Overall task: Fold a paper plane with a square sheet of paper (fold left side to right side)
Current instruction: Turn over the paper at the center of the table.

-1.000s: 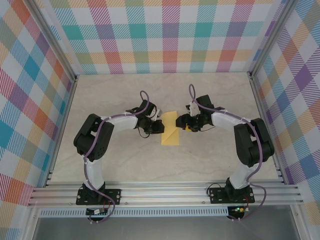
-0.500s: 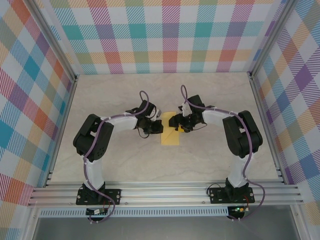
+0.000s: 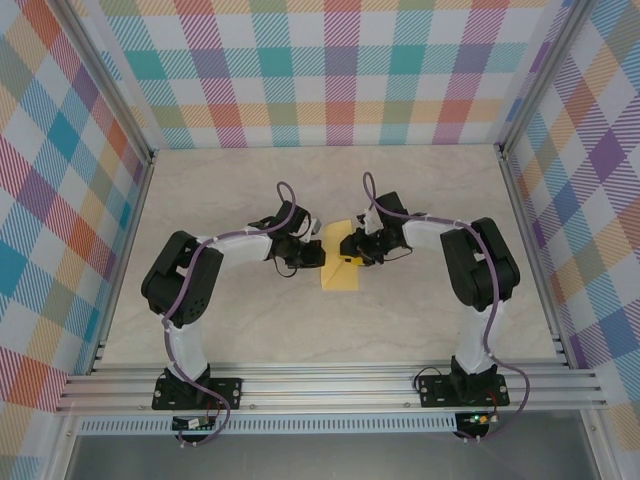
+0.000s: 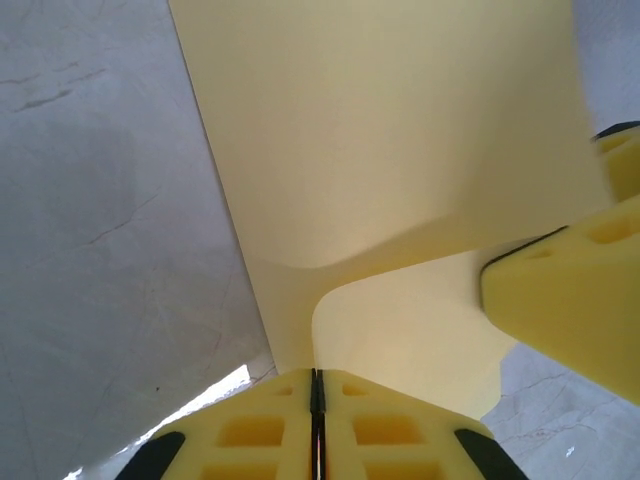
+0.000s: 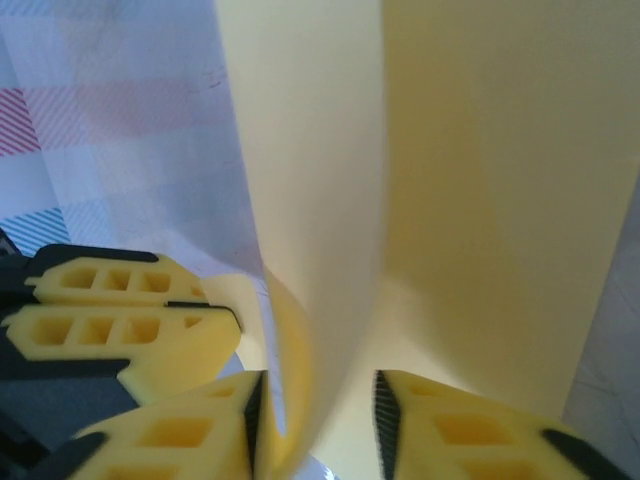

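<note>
The square sheet of paper [image 3: 341, 272] is yellow-orange and lies partly folded at the middle of the table, its upper part lifted between both grippers. My left gripper [image 3: 317, 251] is at the paper's left edge. In the left wrist view its jaws [image 4: 316, 372] are pressed together, and a curled layer of the paper [image 4: 400, 150] runs into the seam. My right gripper [image 3: 358, 247] is at the paper's right side. In the right wrist view its jaws [image 5: 318, 385] stand apart with a curled flap of the paper [image 5: 480, 200] between them, close to the left pad.
The pale marbled tabletop [image 3: 250, 330] is walled by plaid panels [image 3: 340, 70] at the back and both sides. Aluminium rails [image 3: 330, 385] run along the near edge by the arm bases. The right gripper's fingers [image 4: 570, 290] show in the left wrist view.
The right gripper has moved left onto the paper's right side and its jaws have narrowed around a flap. The left gripper has stayed at the left edge.
</note>
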Controlling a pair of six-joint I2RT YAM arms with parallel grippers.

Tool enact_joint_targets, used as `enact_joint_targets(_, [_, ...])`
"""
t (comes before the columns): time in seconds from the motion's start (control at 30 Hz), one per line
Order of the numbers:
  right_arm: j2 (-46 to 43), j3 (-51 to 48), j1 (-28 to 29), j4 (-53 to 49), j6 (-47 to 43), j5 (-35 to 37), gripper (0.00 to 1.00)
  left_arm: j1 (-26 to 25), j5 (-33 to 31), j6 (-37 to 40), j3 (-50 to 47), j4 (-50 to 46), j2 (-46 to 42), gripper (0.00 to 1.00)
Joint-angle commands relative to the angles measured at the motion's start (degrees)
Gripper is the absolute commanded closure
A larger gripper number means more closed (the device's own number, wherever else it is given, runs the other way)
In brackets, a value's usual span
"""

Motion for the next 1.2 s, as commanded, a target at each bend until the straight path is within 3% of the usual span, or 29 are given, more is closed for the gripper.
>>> enact_joint_targets(0.0, [-0.8, 0.3, 0.3, 3.8, 1.1, -3.2, 0.82, 0.6, -0.3, -0.4, -0.9, 0.7, -3.1, 0.83])
enact_joint_targets(0.13, [-5.3, -0.2, -0.2, 3.9, -1.4, -2.0, 0.97, 2.5, -0.3, -1.3, -2.5, 0.6, -8.5, 0.54])
enact_joint_targets(0.33, [-17.0, -1.7, -4.6, 7.0, -5.0, -6.2, 0.98, 7.9, 2.3, -8.5, -8.4, 5.1, -23.9, 0.03])
enact_joint_targets(0.37, [-19.2, -1.9, -5.5, 8.3, -4.7, -7.8, 0.97, 8.5, 3.6, -10.1, -9.2, 6.9, -26.5, 0.0])
enact_joint_targets(0.57, [-26.4, 2.2, -6.9, 15.2, 0.4, -16.3, 0.96, 9.1, 15.4, -23.5, -10.3, 24.0, -33.9, 0.0])
enact_joint_targets(0.67, [-26.9, 4.7, -6.8, 21.2, 6.3, -19.9, 0.96, 8.6, 17.8, -28.0, -9.6, 30.7, -34.4, 0.0])
enact_joint_targets(0.93, [-27.8, 9.3, -4.1, 28.0, 13.5, -20.9, 0.96, 4.6, 22.0, -30.5, -5.6, 36.7, -32.2, 0.04])
enact_joint_targets(1.03, [-27.7, 9.5, -3.4, 30.8, 16.0, -21.1, 0.95, 3.6, 22.7, -30.8, -4.7, 37.4, -31.3, 0.11])
enact_joint_targets(1.17, [-28.0, 9.3, -2.8, 31.1, 16.8, -20.6, 0.95, 3.5, 22.9, -31.2, -4.3, 38.2, -30.9, 0.3])
